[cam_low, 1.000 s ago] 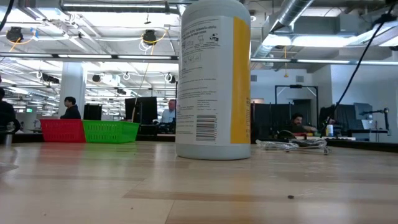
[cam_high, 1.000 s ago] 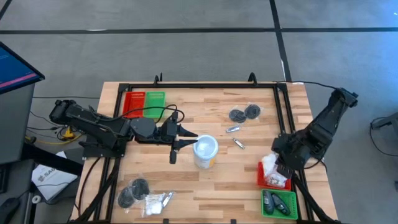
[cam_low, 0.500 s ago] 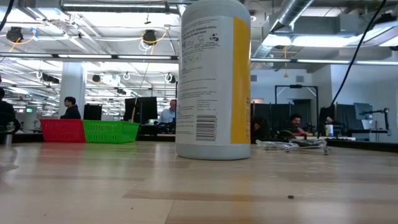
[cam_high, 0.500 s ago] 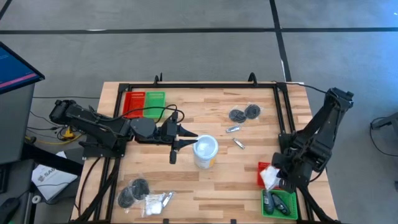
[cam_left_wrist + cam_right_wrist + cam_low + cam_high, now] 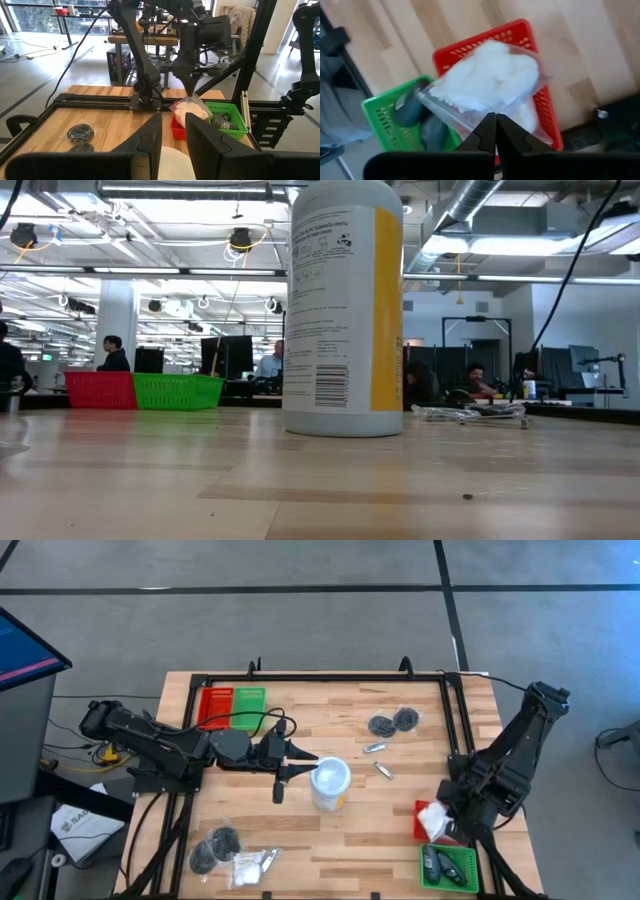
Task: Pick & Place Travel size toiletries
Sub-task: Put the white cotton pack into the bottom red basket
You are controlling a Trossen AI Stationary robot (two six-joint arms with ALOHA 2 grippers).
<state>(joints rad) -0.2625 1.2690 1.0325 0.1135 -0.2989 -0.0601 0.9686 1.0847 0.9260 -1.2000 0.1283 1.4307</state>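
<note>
Red tray [image 5: 520, 30] lies under a white sachet [image 5: 490, 80] pinched in the right tool [image 5: 495, 117].

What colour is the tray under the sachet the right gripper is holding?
Red, clearest in the right wrist view: red tray beneath the white sachet.

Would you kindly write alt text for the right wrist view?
The right gripper, shut, pinches the edge of a white crinkly sachet hanging over the red tray. A green tray beside it holds dark items.
</note>
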